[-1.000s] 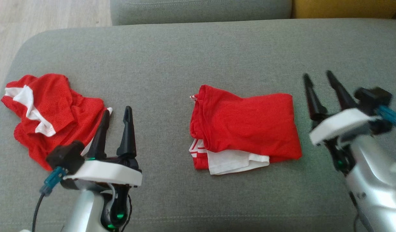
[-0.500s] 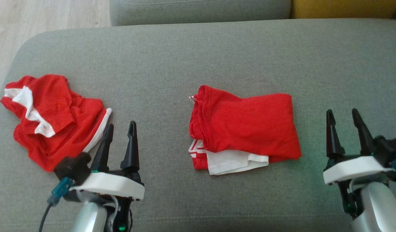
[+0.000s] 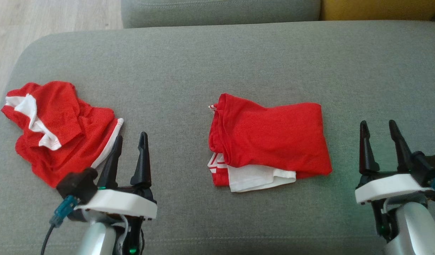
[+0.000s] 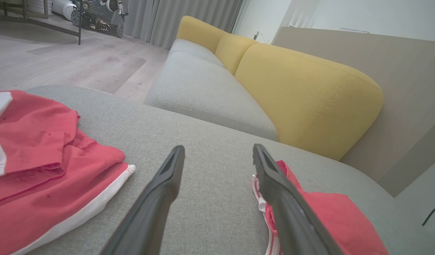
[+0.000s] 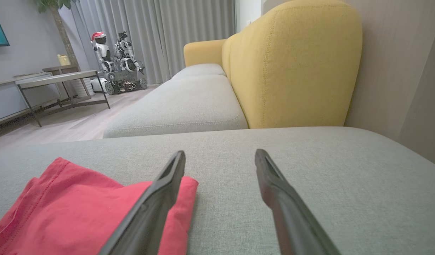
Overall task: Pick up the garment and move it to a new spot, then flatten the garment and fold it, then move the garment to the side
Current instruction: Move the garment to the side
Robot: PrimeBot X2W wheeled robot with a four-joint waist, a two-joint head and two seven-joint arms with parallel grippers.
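Note:
A folded red garment (image 3: 270, 140) with a white layer showing at its near edge lies in the middle of the grey cushion (image 3: 189, 71). A second red and white garment (image 3: 58, 134) lies crumpled at the left. My left gripper (image 3: 131, 135) stands open just right of the crumpled garment, holding nothing. My right gripper (image 3: 377, 123) is open too, to the right of the folded garment and apart from it. In the left wrist view the open left gripper (image 4: 218, 148) sits between the crumpled garment (image 4: 44, 170) and the folded garment (image 4: 331, 219). The right wrist view has the folded garment (image 5: 79, 202) left of the right gripper (image 5: 220, 152).
A yellow backrest (image 5: 292, 67) rises at the cushion's far right, and a second grey seat (image 3: 217, 10) continues beyond. Wooden floor (image 3: 44, 17) lies past the cushion's rounded left end. A low table (image 5: 58, 79) and parked robots (image 5: 114, 63) stand far off in the room.
My right gripper has drawn back from beside the folded garment's far right corner toward the near edge. My left gripper has pulled back a little from the crumpled garment. Both garments lie still.

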